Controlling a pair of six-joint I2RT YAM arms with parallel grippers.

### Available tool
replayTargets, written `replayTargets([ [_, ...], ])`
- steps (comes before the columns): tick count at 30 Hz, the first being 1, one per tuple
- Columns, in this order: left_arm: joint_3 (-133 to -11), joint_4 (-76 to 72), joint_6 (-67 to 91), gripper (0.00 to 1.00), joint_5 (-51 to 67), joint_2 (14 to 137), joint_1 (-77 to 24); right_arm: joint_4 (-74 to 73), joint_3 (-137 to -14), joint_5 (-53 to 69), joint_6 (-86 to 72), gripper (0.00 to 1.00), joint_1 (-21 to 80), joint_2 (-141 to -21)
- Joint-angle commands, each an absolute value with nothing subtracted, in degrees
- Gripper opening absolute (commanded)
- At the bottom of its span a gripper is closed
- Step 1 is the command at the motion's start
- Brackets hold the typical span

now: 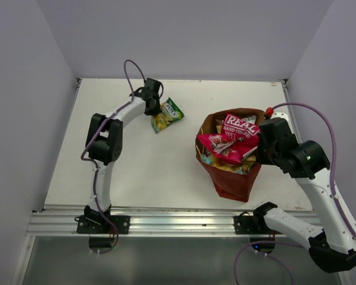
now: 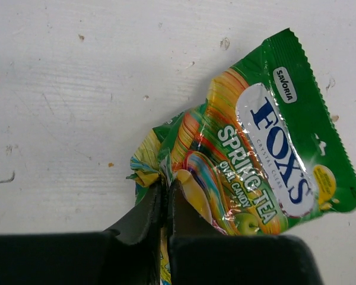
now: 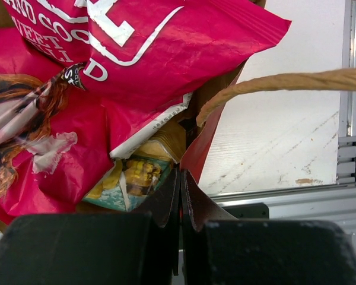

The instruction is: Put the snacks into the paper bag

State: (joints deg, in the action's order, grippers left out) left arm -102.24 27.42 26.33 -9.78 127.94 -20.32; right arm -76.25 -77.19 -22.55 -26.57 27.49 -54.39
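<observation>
Green-yellow packet [image 2: 255, 160]: your wrist views show the left pincer [image 2: 165, 184] clamped on its crumpled corner and the right pincer [image 3: 180, 175] nipping the paper bag [image 3: 205, 141] rim.

Left arm stretched far forward, elbow raised, left hand [image 2: 165, 187] low, fingers [image 2: 145, 214] pressed together, pinching corner of green-yellow packet [image 2: 267, 148], right arm folded, wrist turned inward, right hand [image 3: 179, 178] fingers [image 3: 199, 205] closed — clamped on paper bag [image 3: 199, 148] rim
</observation>
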Motion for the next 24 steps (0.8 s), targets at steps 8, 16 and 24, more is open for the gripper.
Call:
replayTargets([
  [8,-107.91,29.0,26.98,0.0,3.06,102.93,-26.09,-73.13,-78.66,-22.41,-25.49,0.0,27.51,-54.49],
  [16,-119.27,32.61,31.02,0.0,5.45,98.7,-42.09,-72.86,-78.22,-21.71,-25.31,0.0,27.51,-53.35],
  [24,-104.89,30.07,33.4,0.0,4.84,96.86,-52.29,-72.95,-78.05,-21.53,-25.4,0.0,27.42,-52.47],
])
